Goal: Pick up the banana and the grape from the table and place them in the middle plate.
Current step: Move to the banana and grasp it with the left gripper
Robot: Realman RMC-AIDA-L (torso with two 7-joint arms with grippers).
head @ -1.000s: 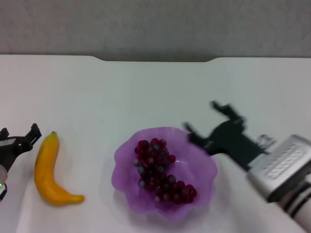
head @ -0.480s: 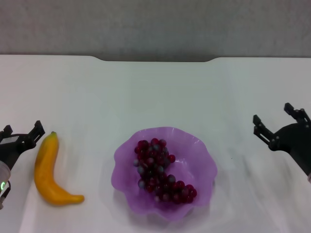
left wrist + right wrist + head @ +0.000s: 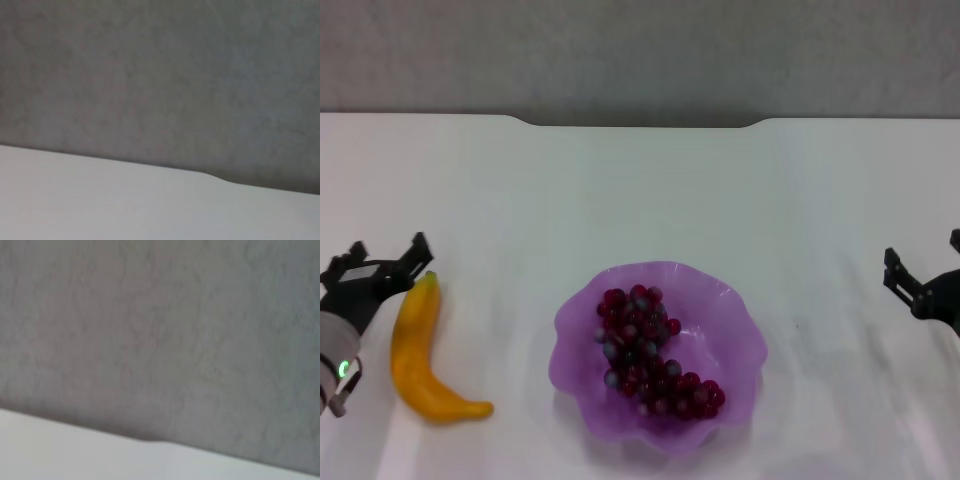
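Note:
The grape bunch [image 3: 650, 350] lies inside the translucent purple plate [image 3: 740, 340] at the front middle of the white table [image 3: 640, 190]. The banana [image 3: 420, 350] lies on the table at the left, its greenish tip pointing away from me. My left gripper [image 3: 380, 263] is open, just beside and above the banana's far tip, with nothing in it. My right gripper [image 3: 925, 265] is open and empty at the right edge of the head view, well clear of the plate. Neither wrist view shows the fruit or the plate.
The table's far edge has a notch [image 3: 640, 122] in front of a grey wall. Both wrist views show only the wall and a strip of table edge [image 3: 150, 200] [image 3: 75, 450].
My right gripper has drawn back from over the plate to the far right edge, leaving the grapes in the plate. My left gripper has moved slightly right, closer to the banana's tip.

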